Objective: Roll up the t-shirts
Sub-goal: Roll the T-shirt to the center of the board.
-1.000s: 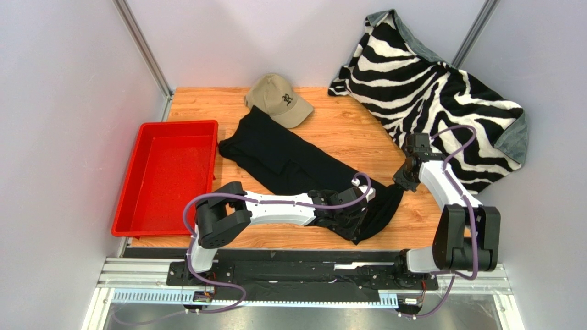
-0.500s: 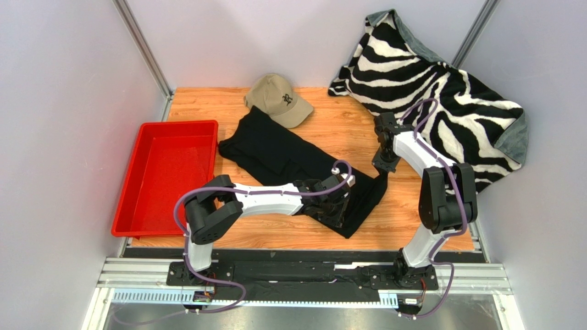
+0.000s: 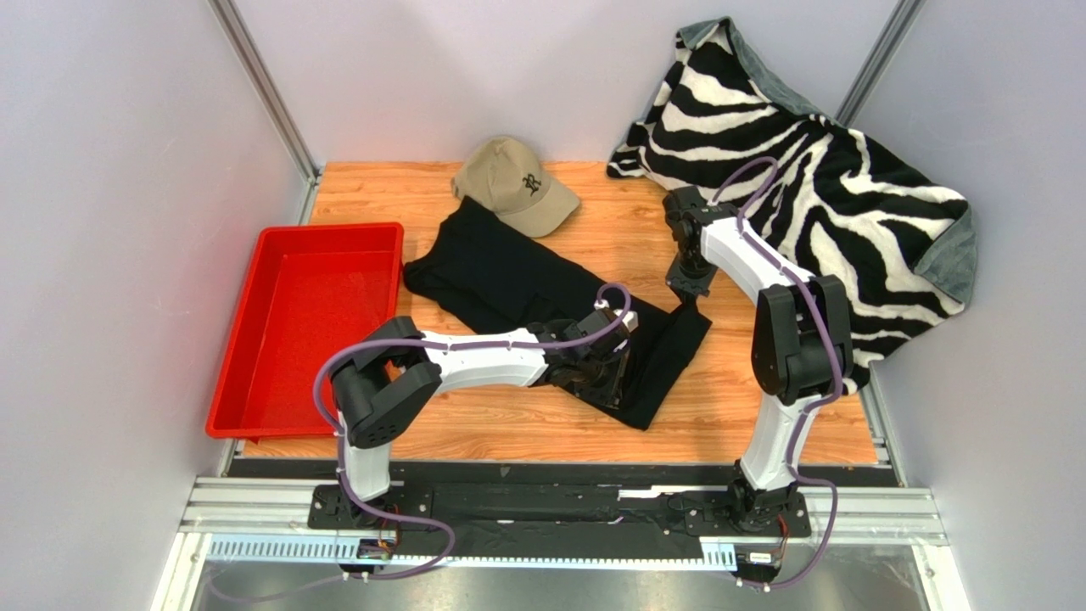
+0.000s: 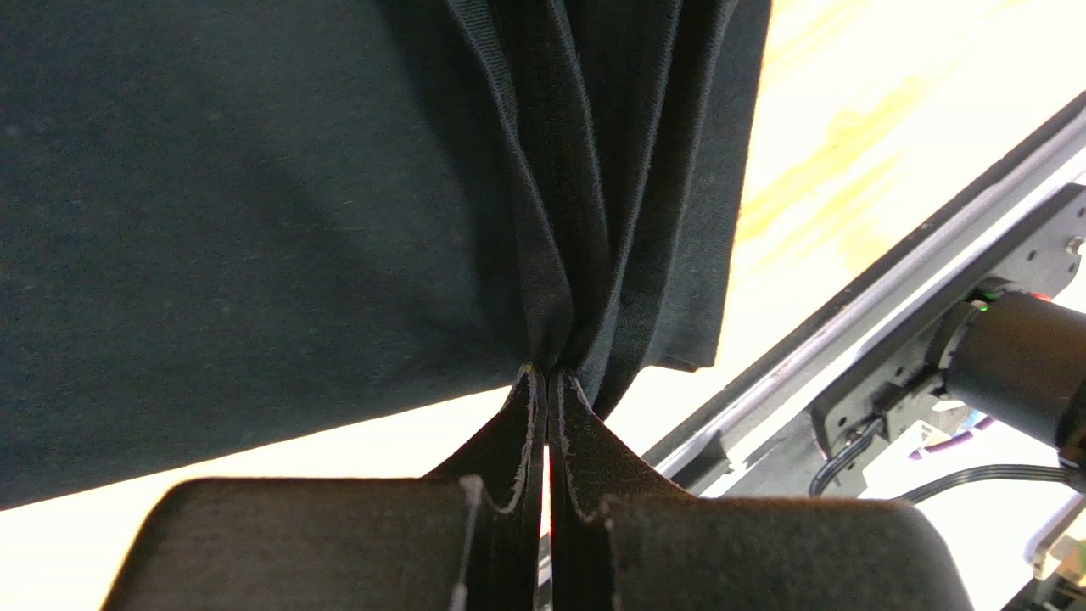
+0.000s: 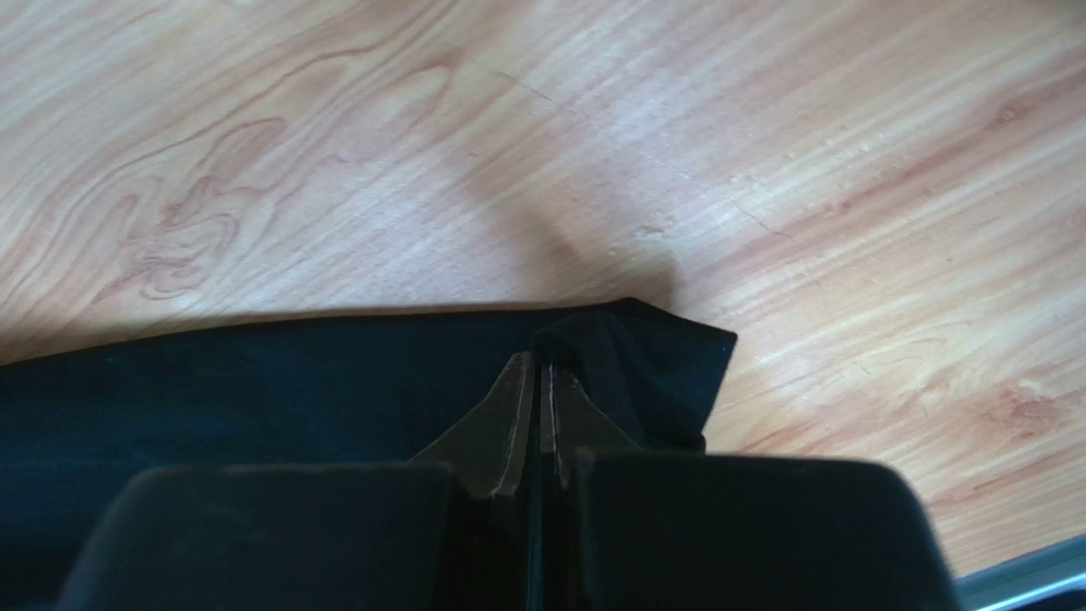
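**Black t-shirt pinched at two points**

It lies across the middle of the wooden table, left of the zebra blanket. The left gripper has its jaws closed on gathered folds at the near edge. The right gripper has its jaws closed on the right-hand corner.

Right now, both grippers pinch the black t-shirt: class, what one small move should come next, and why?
Probably carry both pinched points a short way toward the cap, folding the near edge over the flat cloth. The left gripper is shut on bunched t-shirt folds, the right gripper on a corner, and most of the shirt lies unrolled.
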Robot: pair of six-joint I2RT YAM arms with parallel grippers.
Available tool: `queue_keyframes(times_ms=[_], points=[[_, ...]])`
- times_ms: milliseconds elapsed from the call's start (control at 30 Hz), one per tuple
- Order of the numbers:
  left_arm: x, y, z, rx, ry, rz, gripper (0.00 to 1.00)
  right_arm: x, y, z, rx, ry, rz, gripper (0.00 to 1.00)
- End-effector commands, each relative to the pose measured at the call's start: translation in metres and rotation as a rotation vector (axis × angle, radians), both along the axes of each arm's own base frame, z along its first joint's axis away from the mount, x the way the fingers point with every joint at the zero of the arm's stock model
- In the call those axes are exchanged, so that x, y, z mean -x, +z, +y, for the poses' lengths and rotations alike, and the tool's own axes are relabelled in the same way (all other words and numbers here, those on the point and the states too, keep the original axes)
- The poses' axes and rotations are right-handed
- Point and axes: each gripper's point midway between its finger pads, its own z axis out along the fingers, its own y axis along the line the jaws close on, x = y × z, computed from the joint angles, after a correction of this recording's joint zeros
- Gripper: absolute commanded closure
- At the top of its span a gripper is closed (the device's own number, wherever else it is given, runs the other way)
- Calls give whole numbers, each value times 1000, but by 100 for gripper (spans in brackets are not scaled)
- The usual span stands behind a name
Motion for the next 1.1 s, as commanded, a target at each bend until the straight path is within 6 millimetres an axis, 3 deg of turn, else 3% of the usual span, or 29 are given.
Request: queue_keyframes(times_ms=[0,67,167,200,233,333,367,400,467,500,567,633,800,1067], points=[[6,14,9,20,-5,29,100,-24,13,6,25,-3,-66,94],[2,14,11,24,2,33,100,-29,16,10,26,15,-73,88],[-4,14,13,22,2,32,100,-34,20,18,18,58,-91,73],[-4,13,13,20,0,33,97,-35,23,22,13,79,-102,63],[-5,13,15,18,2,33,83,-39,32,26,-7,94,-139,59],[-9,15,22,21,9,13,72,-36,42,26,-10,128,-185,46],[-14,24,25,30,21,-18,63,-34,56,22,-3,124,-221,44],[-16,26,28,29,23,-31,59,-25,52,14,9,110,-206,43],[-20,37,36,25,23,-83,53,-15,61,5,-5,83,-234,45],[-20,39,40,14,10,-101,53,-3,51,-6,-7,54,-211,46],[-20,50,39,36,-5,-120,53,5,58,-12,-25,38,-260,50],[-18,55,34,53,-32,-115,56,14,48,-15,-42,37,-260,50],[-14,53,24,38,-66,-103,64,14,45,-3,-105,80,-295,56],[-12,24,12,-24,-100,-62,67,12,27,25,-67,143,-224,59]])
